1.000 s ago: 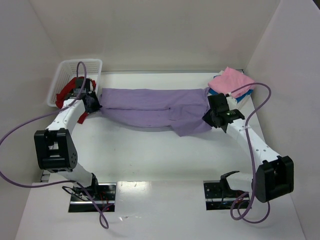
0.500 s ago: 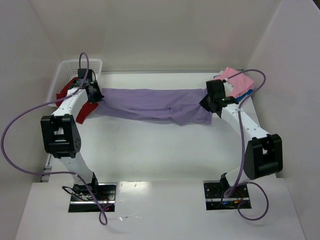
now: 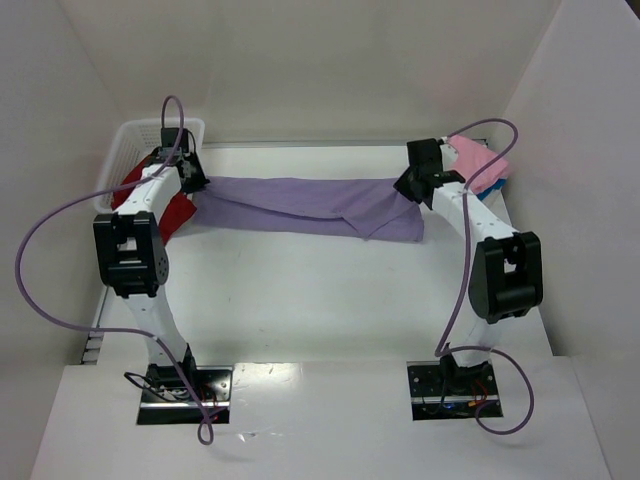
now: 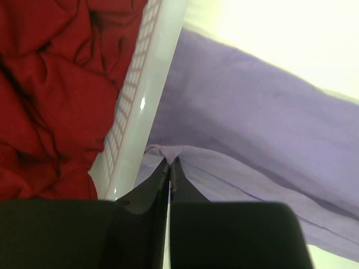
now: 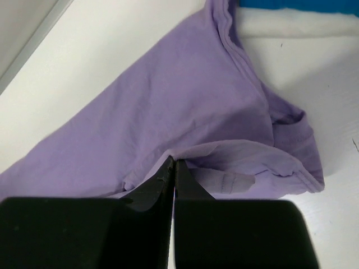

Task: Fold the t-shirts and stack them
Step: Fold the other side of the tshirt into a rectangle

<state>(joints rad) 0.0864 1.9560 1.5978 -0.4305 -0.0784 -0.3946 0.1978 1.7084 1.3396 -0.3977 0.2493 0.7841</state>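
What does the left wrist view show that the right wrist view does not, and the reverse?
Only the left wrist view shows the red t-shirt and the white basket wall. Only the right wrist view shows a strip of the blue t-shirt at its top edge. Both show the lavender t-shirt, pinched by the left gripper in one and the right gripper in the other.

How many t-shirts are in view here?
5: lavender t-shirt held between left tool and right tool; red t-shirt spilling from white basket, left; pink t-shirt atop blue and white t-shirts, far right. More possibly hidden.
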